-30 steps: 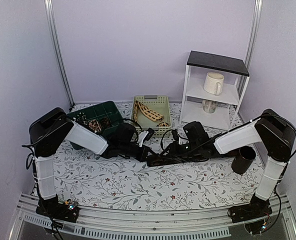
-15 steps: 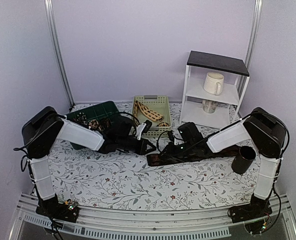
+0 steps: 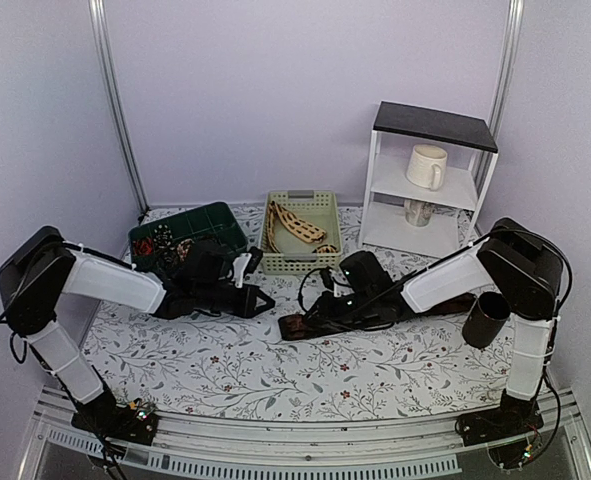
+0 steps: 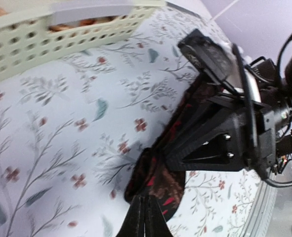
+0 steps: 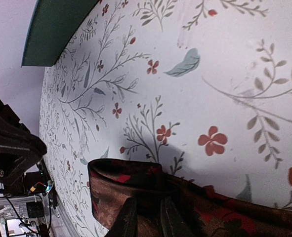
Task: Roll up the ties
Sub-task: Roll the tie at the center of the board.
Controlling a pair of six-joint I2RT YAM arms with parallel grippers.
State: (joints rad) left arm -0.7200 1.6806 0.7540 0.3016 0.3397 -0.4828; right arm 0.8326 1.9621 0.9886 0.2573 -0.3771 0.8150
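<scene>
A dark brown-black tie with red marks (image 3: 395,310) lies across the table, its folded end (image 3: 287,326) pointing left. My right gripper (image 3: 313,316) sits low over that end, and in the right wrist view (image 5: 146,217) its fingers pinch a fold of the tie (image 5: 121,192). My left gripper (image 3: 267,302) is shut just left of the tie end. In the left wrist view (image 4: 145,215) its closed tips show in front of the edge of the tie (image 4: 160,185) with no fabric seen between them. A beige tie (image 3: 297,224) lies in the pale basket (image 3: 325,205).
A green bin (image 3: 213,218) holding small coiled ties (image 3: 185,246) stands at the back left. A black cup (image 3: 487,318) stands at the right by my right arm. A white shelf (image 3: 430,125) with two mugs is at the back right.
Both grippers have moved left along the table. The tie's folded end has shifted left with them. The left arm has drawn back towards the green bin.
</scene>
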